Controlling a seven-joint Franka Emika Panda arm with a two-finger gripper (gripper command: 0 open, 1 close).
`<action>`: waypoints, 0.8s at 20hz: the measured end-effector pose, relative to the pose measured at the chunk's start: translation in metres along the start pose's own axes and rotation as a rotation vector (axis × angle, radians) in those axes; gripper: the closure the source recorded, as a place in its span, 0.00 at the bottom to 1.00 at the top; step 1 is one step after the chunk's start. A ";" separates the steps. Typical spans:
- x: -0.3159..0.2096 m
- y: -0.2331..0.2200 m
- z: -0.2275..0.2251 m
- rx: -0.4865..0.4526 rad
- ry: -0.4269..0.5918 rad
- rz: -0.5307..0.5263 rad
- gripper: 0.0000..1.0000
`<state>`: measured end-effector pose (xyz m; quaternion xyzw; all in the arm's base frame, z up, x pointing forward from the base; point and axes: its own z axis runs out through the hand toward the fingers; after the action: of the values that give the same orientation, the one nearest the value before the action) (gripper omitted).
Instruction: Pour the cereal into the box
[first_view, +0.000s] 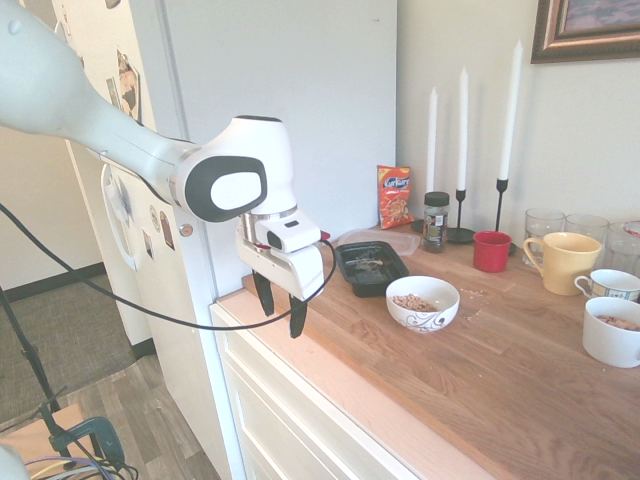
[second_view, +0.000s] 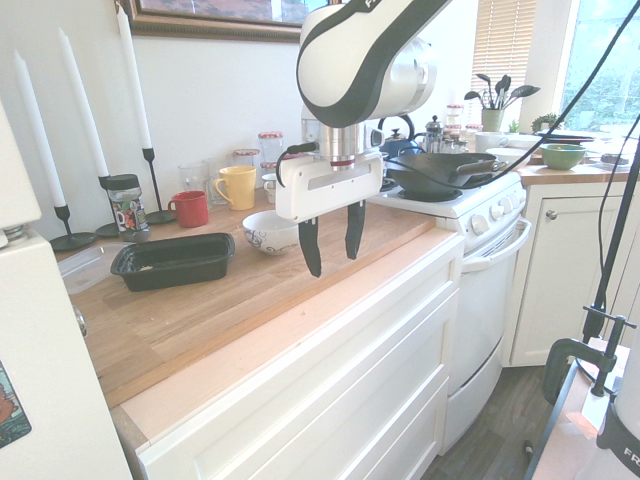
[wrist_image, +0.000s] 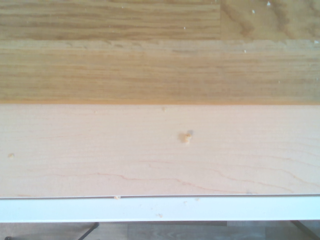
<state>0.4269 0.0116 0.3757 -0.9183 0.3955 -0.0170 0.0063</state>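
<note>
On a wooden kitchen counter (first_view: 500, 370), the robot's gripper (first_view: 281, 304) hangs point-down over the front edge, left of the bowl, its fingers spread wide and holding nothing; the black box (first_view: 370, 266) sits just behind and left of the bowl. The swirl-patterned white bowl (first_view: 422, 303) holds the cereal (first_view: 413, 301); a red cup (first_view: 491, 251) stands behind it, to the right.

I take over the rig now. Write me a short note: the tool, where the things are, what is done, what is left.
Tool: open, empty, pointing down above the counter's front edge.
Cereal: in the swirl-patterned bowl on the wooden counter.
Black box: beside the bowl, toward the fridge; only a few bits inside.
Done: nothing grasped, no pour.
Left: grasp the bowl, tip the cereal into the box.
</note>
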 end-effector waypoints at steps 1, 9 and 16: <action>0.000 0.000 0.000 0.000 -0.001 0.000 0.00; 0.050 -0.006 -0.035 0.054 0.055 0.049 0.00; 0.150 0.000 -0.083 0.080 0.082 0.135 0.00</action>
<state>0.5270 -0.0968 0.4630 -0.8870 0.4556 -0.0699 0.0280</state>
